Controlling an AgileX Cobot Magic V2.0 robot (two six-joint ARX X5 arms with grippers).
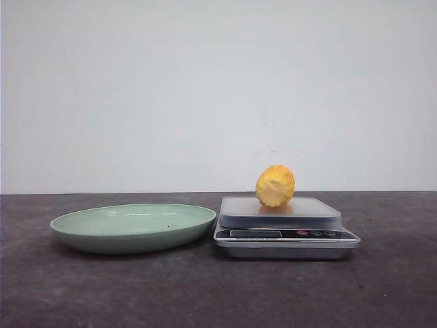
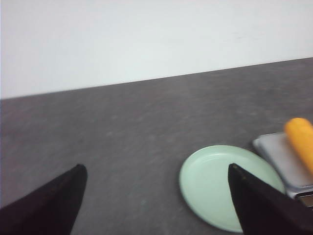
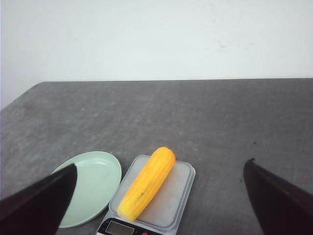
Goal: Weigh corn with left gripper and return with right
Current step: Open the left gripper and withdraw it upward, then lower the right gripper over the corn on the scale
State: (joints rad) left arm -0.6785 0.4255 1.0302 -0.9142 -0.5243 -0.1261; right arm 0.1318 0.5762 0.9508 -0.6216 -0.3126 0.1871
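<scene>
Corn point(image 3: 146, 183) lying flat on scale point(image 3: 168, 200) just beside green plate point(image 3: 95, 186), long axis w/ cut end toward right claw point(image 3: 161, 215), wide open & empty, nearer & above; left claw point(image 2: 156, 205) also spread, holding nothing, off beyond plate from scale.

- The corn point(image 1: 275, 186) point(image 3: 146, 183) point(image 2: 301, 142), a long orange-yellow cob, lay on the scale's platform, at three o'clock from the green plate, pale cut end facing the front camera.
</scene>
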